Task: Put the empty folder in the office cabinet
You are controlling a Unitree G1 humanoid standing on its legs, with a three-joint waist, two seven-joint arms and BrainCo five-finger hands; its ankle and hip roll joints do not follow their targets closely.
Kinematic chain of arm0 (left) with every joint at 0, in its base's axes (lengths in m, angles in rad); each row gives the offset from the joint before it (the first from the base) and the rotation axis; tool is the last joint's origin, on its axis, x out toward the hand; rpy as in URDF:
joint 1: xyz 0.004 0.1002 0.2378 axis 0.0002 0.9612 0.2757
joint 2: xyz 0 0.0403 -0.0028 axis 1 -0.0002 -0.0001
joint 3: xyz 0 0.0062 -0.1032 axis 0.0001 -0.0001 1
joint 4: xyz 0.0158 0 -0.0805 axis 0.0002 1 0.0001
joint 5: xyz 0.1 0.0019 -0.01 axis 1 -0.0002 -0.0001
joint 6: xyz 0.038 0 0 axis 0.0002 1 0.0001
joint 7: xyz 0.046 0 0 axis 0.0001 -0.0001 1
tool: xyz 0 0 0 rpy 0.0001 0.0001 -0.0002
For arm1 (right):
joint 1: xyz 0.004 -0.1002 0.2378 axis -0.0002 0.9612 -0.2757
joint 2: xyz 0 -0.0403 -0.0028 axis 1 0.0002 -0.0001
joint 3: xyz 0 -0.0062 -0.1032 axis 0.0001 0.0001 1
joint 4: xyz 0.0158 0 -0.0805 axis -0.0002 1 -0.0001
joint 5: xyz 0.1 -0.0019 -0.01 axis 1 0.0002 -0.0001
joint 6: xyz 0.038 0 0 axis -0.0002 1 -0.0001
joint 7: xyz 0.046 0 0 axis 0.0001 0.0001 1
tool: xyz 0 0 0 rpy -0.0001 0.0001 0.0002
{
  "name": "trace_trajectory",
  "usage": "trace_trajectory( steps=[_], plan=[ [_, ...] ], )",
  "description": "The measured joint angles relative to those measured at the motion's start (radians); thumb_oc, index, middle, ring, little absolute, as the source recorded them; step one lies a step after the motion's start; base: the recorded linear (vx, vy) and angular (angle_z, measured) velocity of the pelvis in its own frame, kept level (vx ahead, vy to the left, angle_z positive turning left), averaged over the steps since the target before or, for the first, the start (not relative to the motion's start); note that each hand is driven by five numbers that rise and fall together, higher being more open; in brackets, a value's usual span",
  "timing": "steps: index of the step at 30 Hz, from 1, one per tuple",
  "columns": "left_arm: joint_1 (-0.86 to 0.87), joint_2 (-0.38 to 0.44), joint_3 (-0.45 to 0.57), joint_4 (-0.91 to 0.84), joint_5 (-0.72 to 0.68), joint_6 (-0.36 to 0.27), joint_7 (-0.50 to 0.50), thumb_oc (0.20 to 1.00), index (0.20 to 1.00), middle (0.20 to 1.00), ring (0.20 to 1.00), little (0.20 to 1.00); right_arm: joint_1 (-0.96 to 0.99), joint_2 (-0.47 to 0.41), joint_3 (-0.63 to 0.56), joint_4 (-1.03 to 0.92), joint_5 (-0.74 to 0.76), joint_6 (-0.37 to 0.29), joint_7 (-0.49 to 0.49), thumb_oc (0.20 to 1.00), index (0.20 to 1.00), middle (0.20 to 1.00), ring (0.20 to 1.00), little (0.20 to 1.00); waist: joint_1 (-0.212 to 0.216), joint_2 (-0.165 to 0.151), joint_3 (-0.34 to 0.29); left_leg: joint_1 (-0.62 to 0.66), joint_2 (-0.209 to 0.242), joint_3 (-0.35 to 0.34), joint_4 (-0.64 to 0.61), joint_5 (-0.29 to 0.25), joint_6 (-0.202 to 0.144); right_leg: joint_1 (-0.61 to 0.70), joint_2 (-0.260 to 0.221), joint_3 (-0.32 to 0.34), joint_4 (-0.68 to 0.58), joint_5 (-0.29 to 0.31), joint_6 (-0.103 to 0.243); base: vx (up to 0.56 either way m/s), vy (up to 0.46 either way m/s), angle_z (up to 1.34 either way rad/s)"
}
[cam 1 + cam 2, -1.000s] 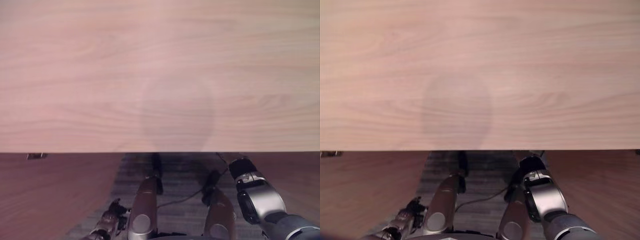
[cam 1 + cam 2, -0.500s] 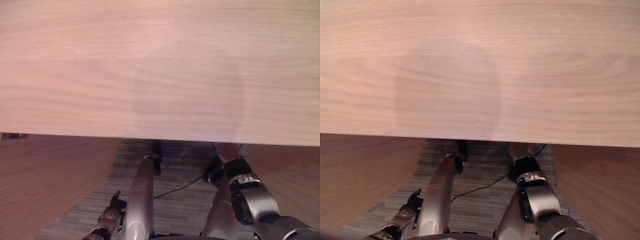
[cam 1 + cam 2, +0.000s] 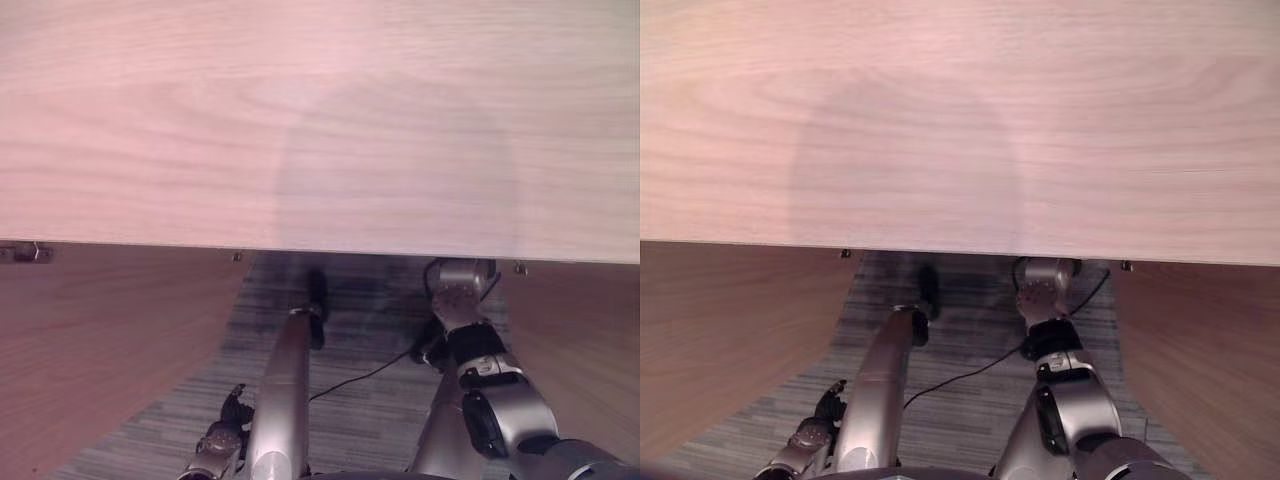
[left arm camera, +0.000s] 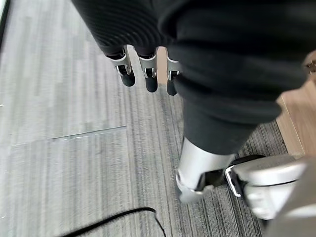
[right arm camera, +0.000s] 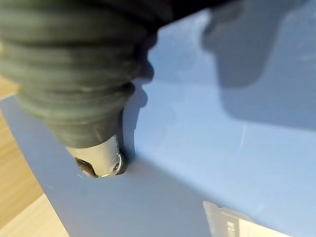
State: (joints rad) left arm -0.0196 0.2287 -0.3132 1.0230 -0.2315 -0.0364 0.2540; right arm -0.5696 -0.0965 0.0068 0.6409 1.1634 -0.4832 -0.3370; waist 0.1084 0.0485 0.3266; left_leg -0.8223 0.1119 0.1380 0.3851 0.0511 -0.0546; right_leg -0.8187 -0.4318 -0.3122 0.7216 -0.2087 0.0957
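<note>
The blue folder lies close against my right hand in the right wrist view, a white label at one corner. My thumb presses on the folder's face, pinching it. In the eye views my right hand reaches forward just under the front edge of the cabinet's light wooden top, and the folder is hidden there. My left hand hangs low at my left side, its fingers straight and holding nothing above the grey carpet.
Two brown wooden cabinet doors stand open on either side of my arms. Striped grey carpet lies between them. Small fittings show under the top's edge.
The camera has shifted, so the top's front edge sits higher in the picture. My right arm has moved down, and its hand now shows under that edge. The left hand stays low.
</note>
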Motion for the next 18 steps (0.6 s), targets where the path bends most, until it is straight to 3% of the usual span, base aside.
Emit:
trace_trajectory(
  steps=[4, 7, 14, 16, 18],
  plan=[
    [0.027, -0.014, 0.012, 0.053, -0.030, -0.003, -0.003, 1.000, 1.000, 1.000, 1.000, 1.000, 0.038, 0.031, 0.016, 0.042, 0.033, 0.019, 0.020, 0.200, 0.200, 0.200, 0.200, 0.200, -0.005, 0.005, -0.008, 0.184, 0.021, -0.016, -0.172, 0.040, -0.016, 0.157, 0.058, -0.043, -0.099, 0.001, 0.007, 0.07, -0.180, -0.11],
    [0.031, -0.042, 0.069, 0.135, -0.067, -0.010, -0.009, 1.000, 1.000, 1.000, 1.000, 1.000, 0.074, 0.023, 0.026, 0.086, 0.035, 0.038, 0.045, 0.200, 0.200, 0.200, 0.200, 0.200, -0.017, 0.014, -0.029, 0.325, 0.050, -0.027, -0.285, 0.101, -0.004, 0.294, 0.106, -0.087, -0.163, -0.001, 0.003, 0.09, -0.143, 0.02],
    [0.030, -0.063, 0.077, 0.224, -0.065, -0.024, -0.029, 1.000, 1.000, 1.000, 1.000, 1.000, 0.153, -0.018, 0.033, 0.194, 0.035, 0.085, 0.092, 0.200, 0.200, 0.200, 0.200, 0.200, -0.021, 0.021, -0.093, 0.500, 0.068, -0.030, -0.312, 0.121, 0.006, 0.496, 0.170, -0.100, -0.265, -0.001, -0.017, 0.05, -0.081, -0.05],
    [0.031, -0.065, 0.069, 0.235, -0.047, -0.019, -0.030, 1.000, 1.000, 1.000, 1.000, 1.000, 0.206, -0.024, 0.026, 0.196, 0.035, 0.103, 0.103, 0.200, 0.200, 0.200, 0.200, 0.200, -0.026, 0.024, -0.123, 0.535, 0.069, -0.019, -0.320, 0.133, 0.022, 0.573, 0.182, -0.131, -0.332, 0.007, -0.004, 0.08, 0.006, 0.27],
    [0.049, -0.062, 0.068, 0.239, 0.008, -0.009, -0.038, 1.000, 1.000, 1.000, 1.000, 1.000, 0.271, -0.030, 0.018, 0.196, 0.035, 0.113, 0.110, 0.200, 0.200, 0.200, 0.200, 0.200, -0.048, 0.030, -0.174, 0.586, 0.072, 0.039, -0.363, 0.138, 0.031, 0.663, 0.191, -0.185, -0.418, 0.026, 0.023, 0.15, 0.125, 0.40]
  ],
)
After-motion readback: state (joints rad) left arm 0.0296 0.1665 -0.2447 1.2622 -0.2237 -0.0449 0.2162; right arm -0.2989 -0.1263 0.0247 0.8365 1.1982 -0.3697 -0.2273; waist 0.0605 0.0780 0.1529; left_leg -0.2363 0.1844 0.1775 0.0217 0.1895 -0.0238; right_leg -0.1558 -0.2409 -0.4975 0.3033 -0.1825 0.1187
